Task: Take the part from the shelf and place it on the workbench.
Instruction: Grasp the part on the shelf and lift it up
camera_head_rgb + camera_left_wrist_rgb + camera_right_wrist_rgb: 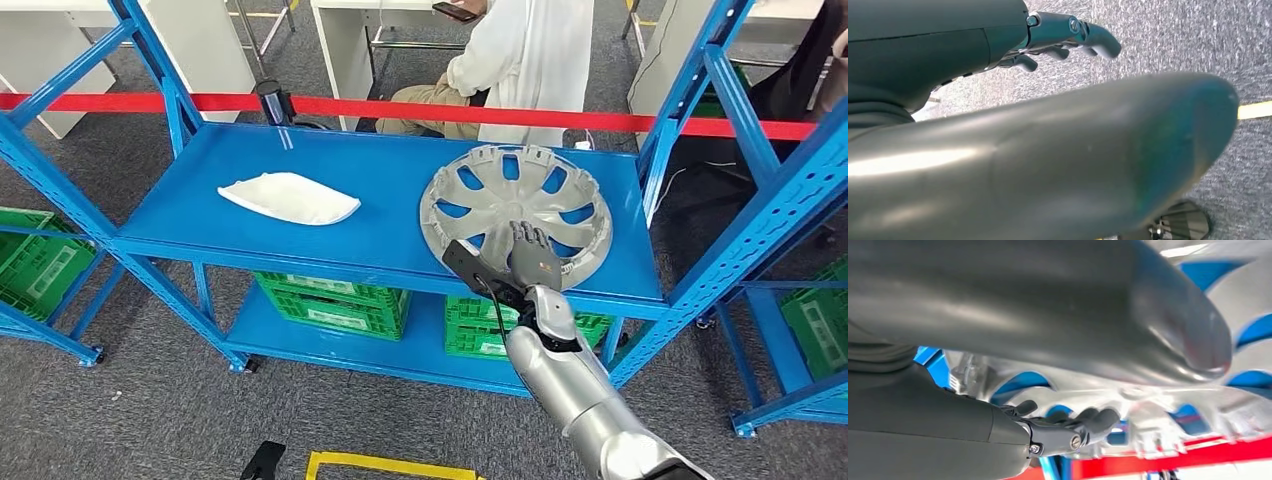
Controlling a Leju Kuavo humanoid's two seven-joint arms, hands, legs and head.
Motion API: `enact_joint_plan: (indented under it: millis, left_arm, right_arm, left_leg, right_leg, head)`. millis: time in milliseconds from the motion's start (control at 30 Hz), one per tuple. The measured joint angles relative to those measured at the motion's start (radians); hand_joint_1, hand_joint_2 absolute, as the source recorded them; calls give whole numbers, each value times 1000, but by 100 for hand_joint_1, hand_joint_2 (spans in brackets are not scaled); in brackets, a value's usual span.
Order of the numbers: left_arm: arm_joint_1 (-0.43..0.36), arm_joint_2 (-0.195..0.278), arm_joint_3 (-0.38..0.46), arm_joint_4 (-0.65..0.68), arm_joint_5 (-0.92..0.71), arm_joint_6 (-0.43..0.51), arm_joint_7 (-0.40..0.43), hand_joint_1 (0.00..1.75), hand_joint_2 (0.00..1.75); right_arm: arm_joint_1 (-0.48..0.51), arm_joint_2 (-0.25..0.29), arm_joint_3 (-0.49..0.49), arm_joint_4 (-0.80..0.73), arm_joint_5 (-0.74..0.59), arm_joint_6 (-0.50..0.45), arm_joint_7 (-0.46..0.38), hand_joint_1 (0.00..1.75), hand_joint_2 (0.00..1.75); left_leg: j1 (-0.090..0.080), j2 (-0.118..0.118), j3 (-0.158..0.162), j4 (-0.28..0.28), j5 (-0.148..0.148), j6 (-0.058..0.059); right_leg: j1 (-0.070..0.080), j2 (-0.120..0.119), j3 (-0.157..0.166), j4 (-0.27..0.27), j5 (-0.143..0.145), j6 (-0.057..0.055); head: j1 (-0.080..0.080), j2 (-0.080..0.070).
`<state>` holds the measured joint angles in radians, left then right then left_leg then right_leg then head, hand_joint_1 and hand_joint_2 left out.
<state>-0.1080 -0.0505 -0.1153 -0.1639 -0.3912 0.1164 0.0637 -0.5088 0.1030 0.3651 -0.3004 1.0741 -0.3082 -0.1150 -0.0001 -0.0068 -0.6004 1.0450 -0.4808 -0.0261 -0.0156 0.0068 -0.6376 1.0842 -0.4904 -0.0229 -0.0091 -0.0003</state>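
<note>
A silver hubcap (pixel 515 200) lies flat on the right half of the blue shelf board (pixel 390 170). A white curved part (pixel 290 197) lies on the left half. My right hand (pixel 520 262) reaches over the shelf's front edge, its fingers (pixel 530 245) spread above the hubcap's near rim and the thumb out to the left. In the right wrist view the hubcap (pixel 1158 400) shows between the thumb and the fingers (pixel 1083 425) of my right hand (pixel 1023 340), with no grip seen. My left hand (pixel 1048 160) hangs over the grey floor and holds nothing.
Green crates (pixel 335 300) stand on the lower shelf board, and another (pixel 35 260) sits at far left. Blue uprights (pixel 700 120) frame the shelf. A red tape (pixel 500 112) runs behind it, and a person (pixel 520 60) sits beyond. A yellow floor line (pixel 390 465) lies near me.
</note>
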Motion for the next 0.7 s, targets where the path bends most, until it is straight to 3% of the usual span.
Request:
enact_joint_plan:
  millis: [67,100,200,233,267,300,400,467,567,633,700]
  left_arm:
    - [-1,0,0,0,0,0,0,0,0]
    - [-2,0,0,0,0,0,0,0,0]
    - [-3,-1,0,0,0,0,0,0,0]
    - [-2,-1,0,0,0,0,0,0,0]
    - [-2,-1,0,0,0,0,0,0,0]
    - [-2,-1,0,0,0,0,1,0,0]
    - [-4,-1,0,0,0,1,4,0,0]
    - [-5,-1,0,0,0,2,6,0,0]
    - [-1,-2,0,1,-1,6,8,0,0]
    - [-1,-1,0,0,-1,7,8,0,0]
    - [-1,-2,1,1,-1,7,8,0,0]
  right_arm:
    - [0,2,0,0,-1,7,1,0,0]
    - [-1,3,0,0,-1,10,1,0,0]
    - [0,6,0,0,-1,15,1,0,0]
    - [0,6,0,1,-1,17,2,0,0]
    - [0,7,0,1,-1,21,4,0,0]
    - [0,7,0,1,-2,27,6,0,44]
    - [-3,11,0,1,-9,64,11,0,175]
    - [-5,12,0,2,-18,109,16,0,175]
    - [-9,12,0,4,-33,156,27,0,175]
    - [-12,11,0,5,-40,166,29,0,175]
    - [-13,11,0,6,-42,170,29,0,175]
  left_leg:
    - [1,1,-4,9,-8,-9]
    - [3,1,-15,35,-26,-15]
    - [7,2,-95,209,-112,-29]
    - [8,2,-117,257,-126,-31]
    - [9,2,-124,270,-121,-31]
    - [9,2,-112,244,-98,-29]
    - [5,2,-16,45,-10,-16]
    - [-1,1,11,-12,-1,-8]
    - [0,2,18,-28,9,9]
    - [6,4,26,-46,19,21]
    - [6,5,26,-48,21,27]
  right_leg:
    - [-3,0,0,-4,4,-11]
    - [-6,0,1,-6,5,-15]
    - [-8,-1,2,-7,6,-21]
    - [-8,-1,2,-7,6,-21]
    - [-8,-1,2,-7,5,-21]
    - [-8,0,3,-7,5,-21]
    - [-7,1,6,-8,5,-17]
    - [-7,1,4,-11,8,-6]
    - [-5,1,8,-21,11,14]
    - [-2,-1,-14,30,-23,21]
    - [-1,-2,-72,152,-83,23]
  head:
    - [-2,0]
    - [-4,0]
    - [-11,0]
    - [-11,0]
    - [-11,0]
    - [-11,0]
    - [-11,0]
    - [-10,0]
    - [-10,0]
    - [-6,0]
    - [-2,0]
